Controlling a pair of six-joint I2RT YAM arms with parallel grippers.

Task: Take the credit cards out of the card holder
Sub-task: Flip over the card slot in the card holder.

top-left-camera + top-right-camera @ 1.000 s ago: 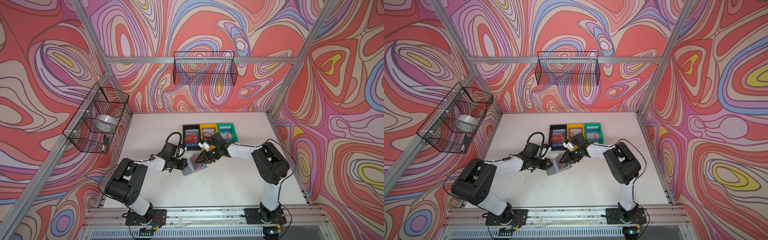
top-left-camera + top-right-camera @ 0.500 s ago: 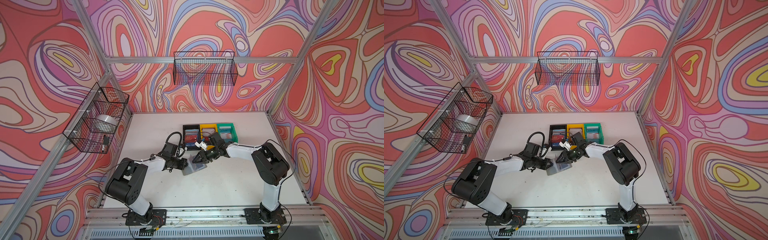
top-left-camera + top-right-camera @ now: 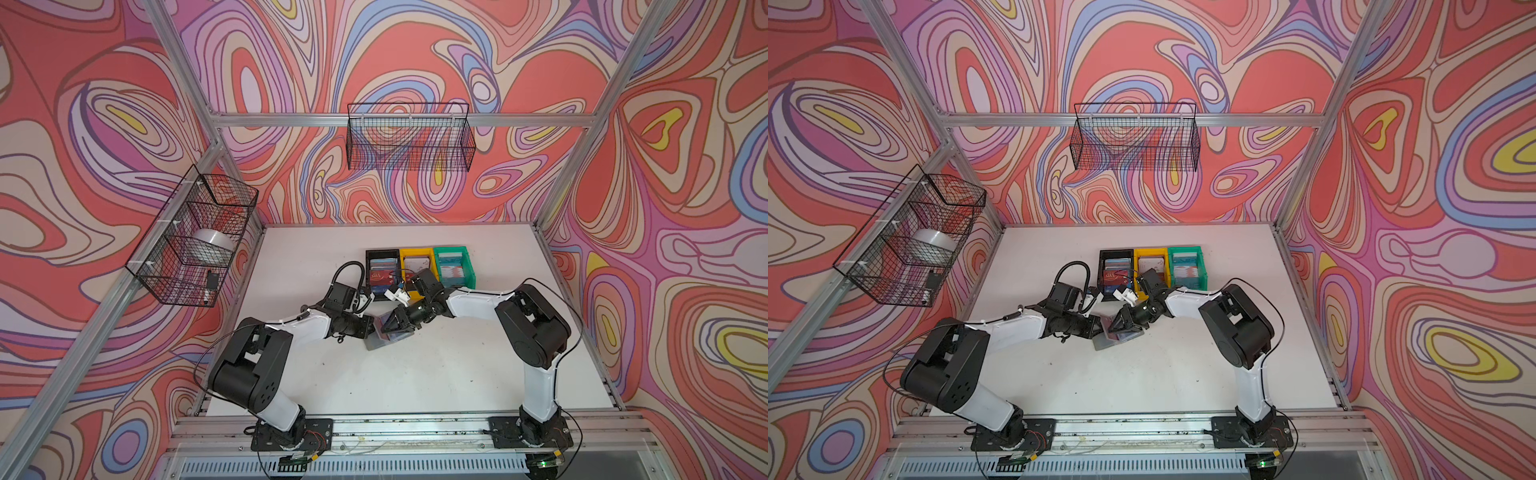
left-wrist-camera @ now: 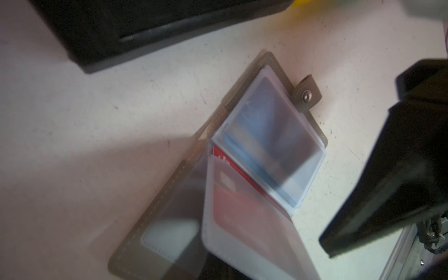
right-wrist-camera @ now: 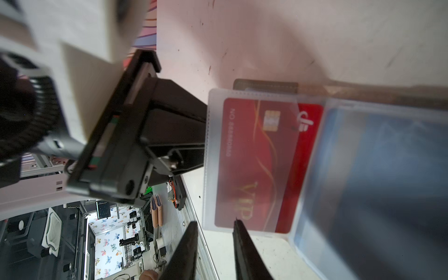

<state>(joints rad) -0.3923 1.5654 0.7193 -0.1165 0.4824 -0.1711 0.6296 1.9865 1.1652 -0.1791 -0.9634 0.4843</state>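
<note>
Centrally, we find the card holder (image 3: pixel 386 343) lying open on the white surface (image 3: pixel 415 382), between the two arms. In the right wrist view a red card (image 5: pixel 252 157) marked VIP sits inside a clear sleeve. Next to it is a blue card (image 5: pixel 375 181) under another sleeve, too blurred to read.

The left tool (image 5: pixel 202 140) is closed on the edge of the red card's sleeve. In both top views it reaches the holder from 9 o'clock.

The right tool (image 5: pixel 215 221) stands partly open with nothing between its fingers. One fingertip (image 5: pixel 238 225) reaches the rim of the same sleeve. In a top view this tool (image 3: pixel 388 326) comes over the holder from 2 o'clock.

At 12 o'clock of the holder we note a black bin (image 3: pixel 382 251), a yellow bin (image 3: pixel 415 251) and a green bin (image 3: pixel 453 250) in a row, each holding cards.
</note>
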